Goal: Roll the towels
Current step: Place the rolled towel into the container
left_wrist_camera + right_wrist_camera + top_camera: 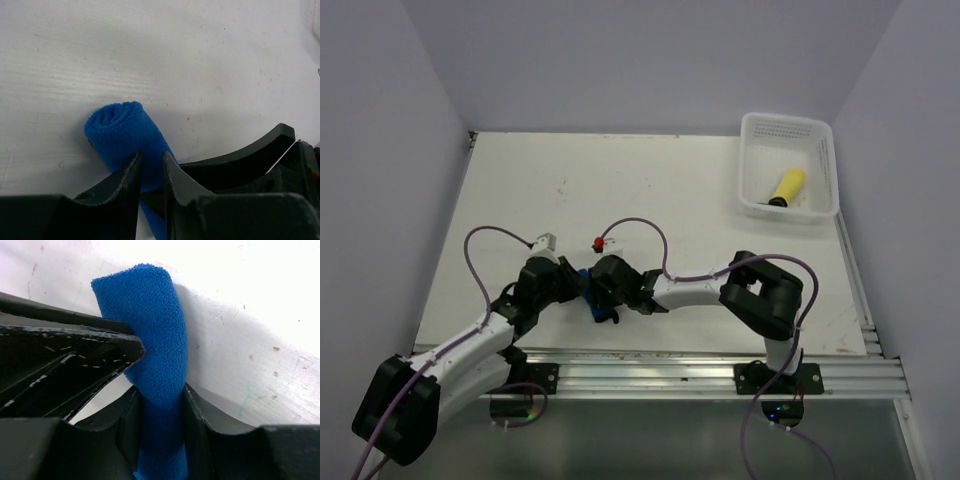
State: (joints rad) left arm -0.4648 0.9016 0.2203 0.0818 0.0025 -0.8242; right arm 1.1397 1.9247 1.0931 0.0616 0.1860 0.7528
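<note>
The blue towel is rolled into a tight cylinder and lies on the white table between my two grippers, near the front edge. My left gripper is part open over one end of the roll; its spiral end sticks out past the fingers. My right gripper is shut on the same roll from the other side, fingers pressing both flanks. The yellow towel lies rolled inside the white basket at the back right.
The basket stands against the right wall at the table's far right. Purple cables loop over the table behind both wrists, with a red plug and a white plug. An aluminium rail runs along the front edge.
</note>
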